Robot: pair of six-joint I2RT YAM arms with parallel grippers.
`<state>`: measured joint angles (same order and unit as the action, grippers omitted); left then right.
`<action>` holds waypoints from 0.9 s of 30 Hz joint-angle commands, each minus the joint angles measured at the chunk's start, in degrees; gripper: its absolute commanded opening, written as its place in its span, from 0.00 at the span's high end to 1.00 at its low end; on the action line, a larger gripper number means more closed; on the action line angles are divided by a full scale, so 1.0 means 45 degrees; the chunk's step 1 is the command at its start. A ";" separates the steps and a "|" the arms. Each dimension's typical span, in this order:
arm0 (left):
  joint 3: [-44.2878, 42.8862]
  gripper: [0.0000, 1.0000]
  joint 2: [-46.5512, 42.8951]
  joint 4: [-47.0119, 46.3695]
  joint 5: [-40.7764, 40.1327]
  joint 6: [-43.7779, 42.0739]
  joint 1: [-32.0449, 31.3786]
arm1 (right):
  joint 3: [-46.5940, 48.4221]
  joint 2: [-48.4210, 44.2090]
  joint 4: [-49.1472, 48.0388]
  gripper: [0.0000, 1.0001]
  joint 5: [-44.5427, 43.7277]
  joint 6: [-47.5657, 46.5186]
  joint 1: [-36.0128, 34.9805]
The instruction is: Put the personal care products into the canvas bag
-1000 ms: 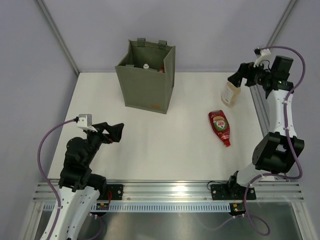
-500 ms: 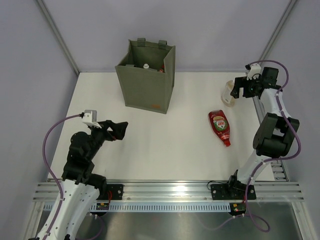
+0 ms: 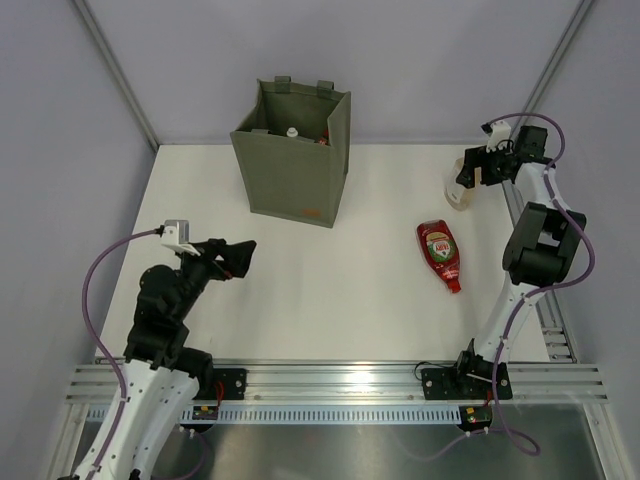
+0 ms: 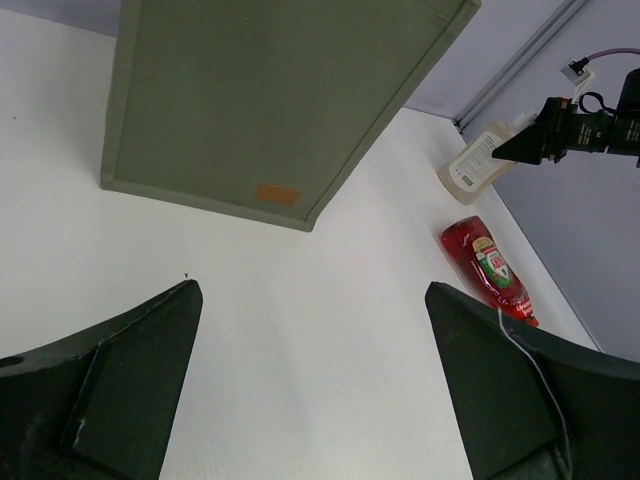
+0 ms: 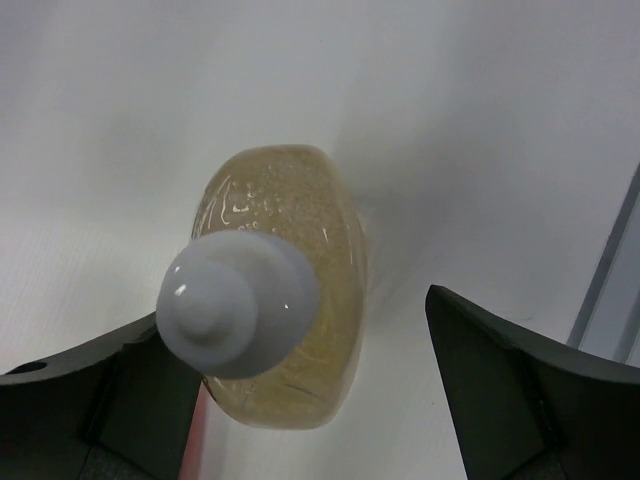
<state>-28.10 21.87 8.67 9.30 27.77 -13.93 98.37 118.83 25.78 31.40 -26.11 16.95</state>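
The right fingers (image 5: pixel 100 390) were spread wide over the upright amber bottle (image 5: pixel 300 330), nothing gripped; the left fingers (image 4: pixel 120 380) were held open, empty. A red bottle (image 3: pixel 440 255) was laid on the desk (image 3: pixel 300 290), right of the canvas bag (image 3: pixel 295 165).

A second ago the right hand (image 3: pixel 472 170) hung above and behind the amber bottle (image 3: pixel 458 198). It has since come down and in, so the bottle's white cap (image 5: pixel 238 305) now sits straight below the hand, between its spread fingers. Its arm (image 3: pixel 540 245) has brought its elbow down and forward from the high bend it held, and now stands lower and more stretched out. The left hand (image 3: pixel 240 257) has edged forward, fingers still wide apart.
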 commanded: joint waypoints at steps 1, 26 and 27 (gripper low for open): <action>0.0228 0.01 0.0704 -0.1823 0.0744 0.0430 -0.0048 | 0.0815 0.0409 -0.0047 0.09 0.1048 -0.0447 -0.0290; -0.3558 0.01 1.1055 -0.7882 0.5414 -0.2538 -0.5067 | -0.1996 -0.5584 0.2840 1.00 0.8958 -0.2397 -0.0523; -0.3870 0.01 1.1426 -0.7999 0.5472 -0.2557 -0.5164 | -0.1977 -0.5875 0.4179 1.00 0.9347 -0.2885 -0.0969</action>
<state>-40.07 69.60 -19.77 30.96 19.40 -35.64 88.25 99.94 37.78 59.16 -33.34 16.34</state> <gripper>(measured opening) 0.984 0.597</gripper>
